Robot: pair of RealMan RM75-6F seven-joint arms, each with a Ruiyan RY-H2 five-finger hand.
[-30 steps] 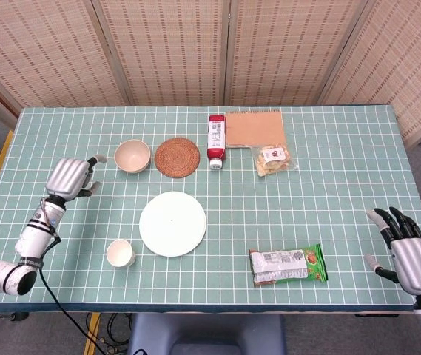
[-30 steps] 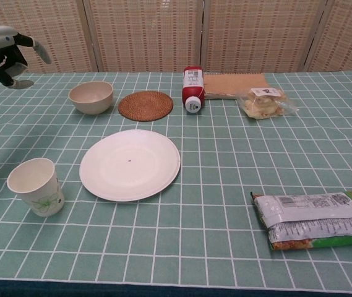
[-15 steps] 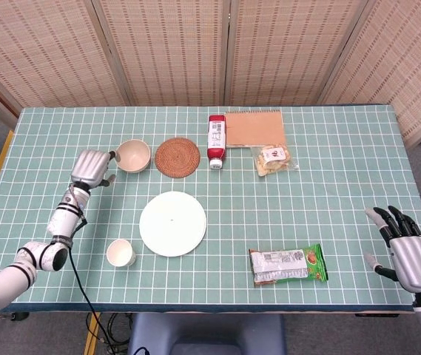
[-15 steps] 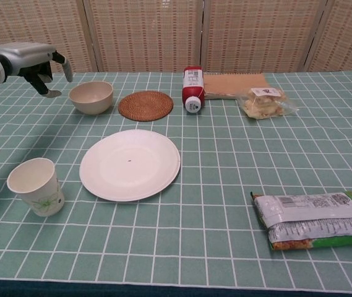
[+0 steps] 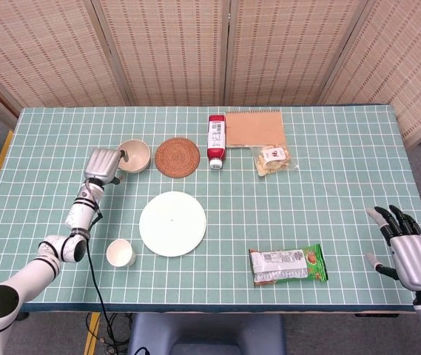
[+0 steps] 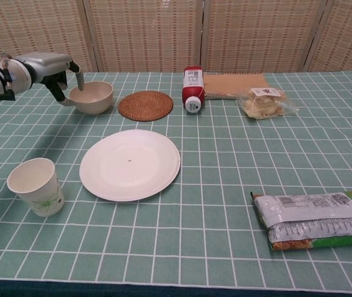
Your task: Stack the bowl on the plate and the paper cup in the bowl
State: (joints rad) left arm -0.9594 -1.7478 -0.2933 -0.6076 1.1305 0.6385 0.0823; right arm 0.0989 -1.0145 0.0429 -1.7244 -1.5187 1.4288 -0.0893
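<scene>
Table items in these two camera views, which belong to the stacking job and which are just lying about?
Job: beige round bowl, white round plate, white paper cup, left robot hand at the bowl's rim.

Lying about: brown woven coaster, white-capped bottle lying down, tan notebook, clear snack bag, green snack packet.

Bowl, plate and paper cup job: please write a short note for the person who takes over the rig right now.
Left robot hand: at the bowl, one finger over the rim into it, another outside below; no lift visible.
Right robot hand: open, idle at the near right table corner, holding nothing.
Bowl sits on the table beside the woven coaster. Plate is bare in the middle. Paper cup stands upright, near left of the plate.
Done: nothing stacked.
Left: bowl onto plate, then cup into bowl.
</scene>
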